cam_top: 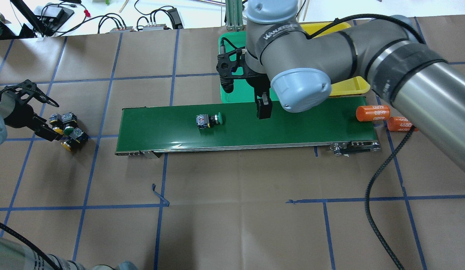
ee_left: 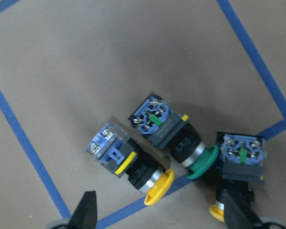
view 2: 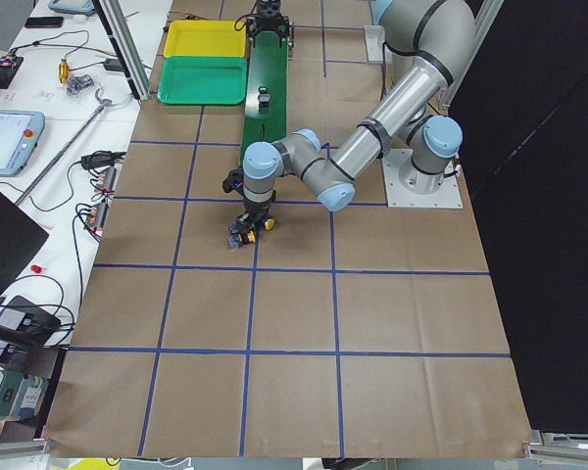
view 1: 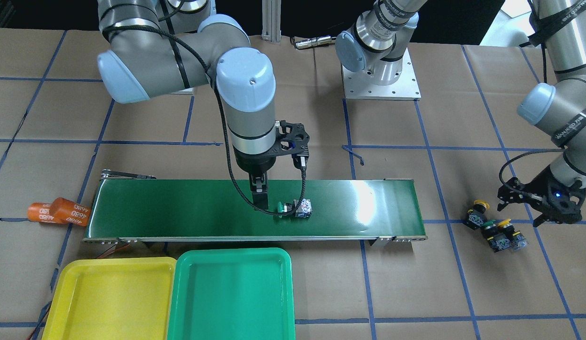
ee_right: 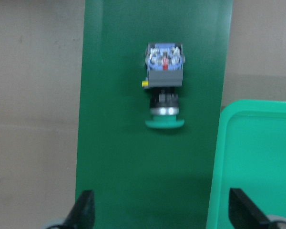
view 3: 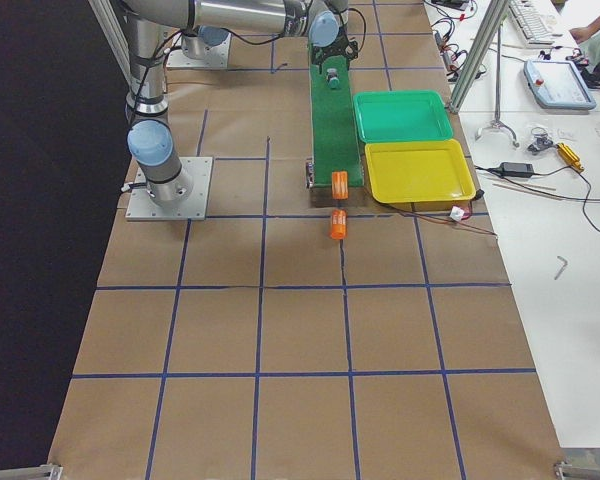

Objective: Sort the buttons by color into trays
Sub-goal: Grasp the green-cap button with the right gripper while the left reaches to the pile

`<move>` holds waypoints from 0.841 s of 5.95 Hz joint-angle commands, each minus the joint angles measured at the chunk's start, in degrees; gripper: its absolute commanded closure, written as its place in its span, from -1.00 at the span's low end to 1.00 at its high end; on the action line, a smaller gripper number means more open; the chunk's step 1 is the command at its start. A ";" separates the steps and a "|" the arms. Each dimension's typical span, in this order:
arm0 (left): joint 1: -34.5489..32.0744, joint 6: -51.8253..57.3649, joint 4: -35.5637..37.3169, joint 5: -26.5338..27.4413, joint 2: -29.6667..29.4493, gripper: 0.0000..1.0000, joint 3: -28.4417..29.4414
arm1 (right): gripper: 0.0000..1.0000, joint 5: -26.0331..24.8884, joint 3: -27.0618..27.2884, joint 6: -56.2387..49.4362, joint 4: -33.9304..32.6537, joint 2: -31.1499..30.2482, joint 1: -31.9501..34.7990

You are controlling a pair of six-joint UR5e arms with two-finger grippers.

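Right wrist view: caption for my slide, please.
Green button lies on the belt beside the green tray, open right end effector above.

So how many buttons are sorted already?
None yet: the yellow tray and green tray are both empty. In hand: the right gripper is open near a green-capped button on the conveyor belt, not gripping it. Left to do: that button, plus three buttons, two yellow-capped and one green-capped, on the table by the open left gripper.
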 commanded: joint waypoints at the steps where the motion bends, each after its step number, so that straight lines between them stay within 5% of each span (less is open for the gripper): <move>1: -0.04 -9.74 -0.71 0.10 -4.16 -0.86 6.01 | -1.00 -0.06 0.28 1.91 -2.33 3.52 2.25; 3: -0.48 -27.29 -0.80 2.19 -5.66 -0.90 6.74 | -1.00 -2.51 4.14 0.94 -2.76 4.05 1.38; 5: -0.48 -29.65 -0.01 4.41 -8.64 -0.88 6.74 | -1.00 -5.95 4.33 -2.22 -6.28 4.22 0.84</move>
